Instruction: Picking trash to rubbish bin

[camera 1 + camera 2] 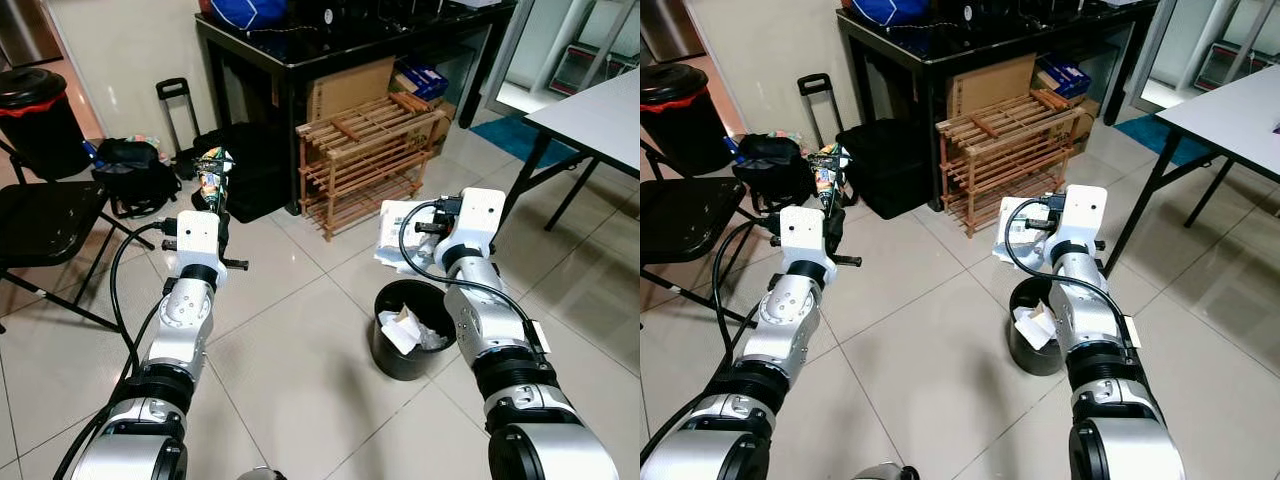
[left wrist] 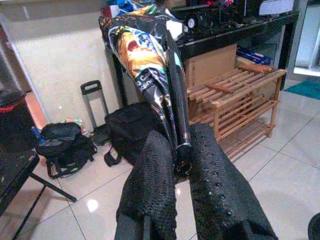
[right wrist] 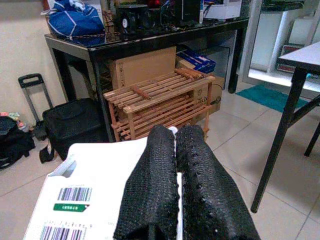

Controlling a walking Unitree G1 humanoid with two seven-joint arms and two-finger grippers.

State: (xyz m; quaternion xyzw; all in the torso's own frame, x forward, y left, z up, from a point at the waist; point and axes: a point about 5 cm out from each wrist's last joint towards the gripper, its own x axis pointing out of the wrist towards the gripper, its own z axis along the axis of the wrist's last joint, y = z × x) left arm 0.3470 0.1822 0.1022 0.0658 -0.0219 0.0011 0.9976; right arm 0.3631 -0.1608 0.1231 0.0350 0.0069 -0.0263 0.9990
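Rubbish for the round black bin (image 1: 402,350) on the tiles sits clamped in both grippers: the right gripper (image 3: 176,150), nearer and seemingly just beyond its rim, pinches a white barcoded packet (image 3: 85,197), while the left gripper (image 2: 175,155) holds a colourful crumpled foil wrapper (image 2: 145,55) upright, well aside.

Two robot arms: a left gripper (image 1: 213,178) clamped on one crumpled colourful wrapper (image 2: 145,55), a right gripper (image 1: 412,228) pinching one white barcoded package (image 3: 80,200). Two bins: one small black bin (image 1: 410,330) at lower centre-right holding white paper scraps, one tall black bin (image 1: 40,115) at upper left. One wooden slatted rack (image 1: 365,155), one black folding chair (image 1: 50,225), one black table (image 1: 340,40), one white table (image 1: 600,115), one cardboard box (image 1: 350,90), one black backpack (image 1: 130,175) and one black trolley case (image 1: 245,165).
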